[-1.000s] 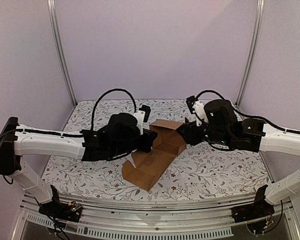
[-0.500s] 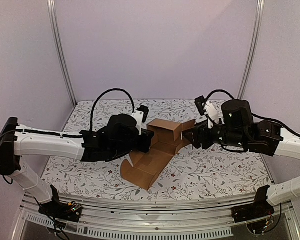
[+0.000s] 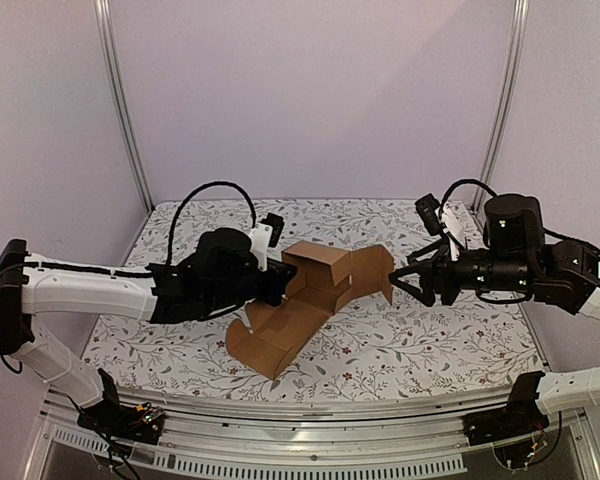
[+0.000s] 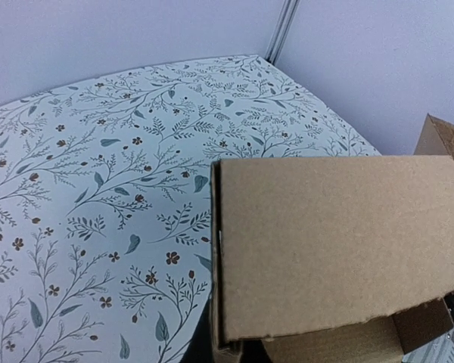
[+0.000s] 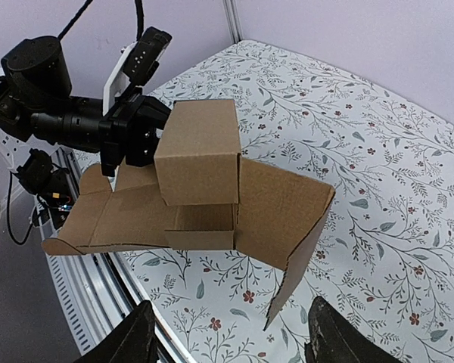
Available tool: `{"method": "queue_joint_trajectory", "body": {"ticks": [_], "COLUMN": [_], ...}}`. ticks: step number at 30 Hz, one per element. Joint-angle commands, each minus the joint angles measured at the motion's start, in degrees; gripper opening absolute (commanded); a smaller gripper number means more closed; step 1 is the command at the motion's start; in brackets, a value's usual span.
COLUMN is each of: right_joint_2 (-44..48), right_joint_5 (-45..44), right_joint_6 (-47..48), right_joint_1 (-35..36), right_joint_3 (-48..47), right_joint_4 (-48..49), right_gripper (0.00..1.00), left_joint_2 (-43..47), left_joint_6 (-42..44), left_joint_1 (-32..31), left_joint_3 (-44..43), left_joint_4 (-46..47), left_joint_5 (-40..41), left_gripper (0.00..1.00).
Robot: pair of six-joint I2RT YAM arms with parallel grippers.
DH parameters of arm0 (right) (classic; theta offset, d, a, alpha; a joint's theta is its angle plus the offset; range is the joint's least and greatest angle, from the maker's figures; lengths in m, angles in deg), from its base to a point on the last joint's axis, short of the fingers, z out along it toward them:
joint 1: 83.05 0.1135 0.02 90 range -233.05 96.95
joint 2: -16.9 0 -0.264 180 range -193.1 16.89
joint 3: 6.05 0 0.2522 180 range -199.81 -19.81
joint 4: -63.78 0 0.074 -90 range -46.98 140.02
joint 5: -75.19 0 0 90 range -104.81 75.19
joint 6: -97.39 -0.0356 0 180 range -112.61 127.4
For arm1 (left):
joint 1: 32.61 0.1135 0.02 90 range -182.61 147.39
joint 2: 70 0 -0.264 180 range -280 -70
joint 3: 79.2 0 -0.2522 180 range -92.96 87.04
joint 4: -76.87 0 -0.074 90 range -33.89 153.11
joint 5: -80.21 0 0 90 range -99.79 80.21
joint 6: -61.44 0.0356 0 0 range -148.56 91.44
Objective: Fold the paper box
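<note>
One paper box (image 3: 315, 300), brown cardboard, partly folded, mid-table on the floral tabletop (image 3: 440, 345). Left gripper (image 3: 283, 283): clamped on the box's left wall. Right gripper (image 3: 400, 284): jaws spread, empty, just beside the right flap.

Paper box (image 3: 315, 300): plain brown cardboard, unprinted inside and out.
Tabletop (image 3: 440, 345): white cloth printed with grey-green leafy sprigs and small reddish-brown flowers.
Walls (image 3: 310, 100): plain pale lilac.
Arms (image 3: 80, 290): white shells, black joints.
Left tool (image 5: 140, 136): black.
Right tool (image 3: 400, 281): black.
Cables (image 3: 205, 195): black.
Posts (image 3: 120, 100): silver-grey.
</note>
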Motion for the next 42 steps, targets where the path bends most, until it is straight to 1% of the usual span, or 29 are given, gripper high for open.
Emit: {"method": "queue_joint_trajectory", "body": {"ticks": [1, 3, 8, 13, 16, 20, 24, 29, 33, 36, 39, 42], "right_joint_2": [1.5, 1.4, -1.0, -3.1, -3.0, -2.2, -0.1, 2.2, 1.2, -0.4, -2.1, -3.7], "right_joint_5": [7.4, 10.3, 16.0, 20.4, 23.9, 28.4, 29.8, 33.5, 35.0, 37.5, 39.5, 42.7], "right_joint_6": [1.7, 2.5, 3.8, 4.0, 3.9, 3.6, 3.3, 3.3, 2.5, 0.8, -0.1, -1.1], "right_joint_1": [-3.5, -4.5, -6.6, -7.9, -8.4, -8.9, -9.9, -13.1, -13.3, -13.3, -13.3, -13.4], "right_joint_3": [-0.1, -0.5, -0.5, 0.3, 0.6, 0.3, 0.2, 0.8, 1.8, 2.3, 2.6, 2.6], "right_joint_4": [-3.0, -3.3, -3.0, -0.8, 0.6, 1.1, 1.0, 0.8, 2.3, 5.3, 7.4, 9.6], "right_gripper": [0.66, 0.65, 0.60, 0.59, 0.60, 0.63, 0.68, 0.69, 0.69, 0.66, 0.62, 0.60], "left_joint_2": [2.6, 3.1, 3.8, 4.5, 4.3, 4.1, 4.2, 4.8, 4.5, 3.6, 2.5, 1.5], "left_joint_6": [1.6, 2.3, 2.8, 2.4, 2.3, 2.1, 1.5, 1.3, 1.2, 0.8, -0.4, -1.2], "left_joint_1": [3.0, 3.7, 4.2, 4.7, 4.9, 5.5, 7.1, 8.5, 8.7, 8.7, 8.8, 8.8], "left_joint_3": [3.0, 4.1, 6.1, 8.0, 8.3, 9.0, 10.0, 11.3, 11.6, 11.9, 11.6, 11.0], "left_joint_4": [4.9, 6.5, 10.6, 15.0, 15.5, 15.5, 16.7, 19.3, 21.8, 24.3, 25.9, 26.1], "left_joint_5": [-7.8, -12.0, -18.6, -24.4, -25.7, -25.4, -26.7, -30.2, -34.5, -37.5, -39.4, -39.1], "left_gripper": [0.00, 0.00, 0.00, 0.00, 0.00, 0.00, 0.00, 0.00, 0.00, 0.00, 0.00, 0.00]}}
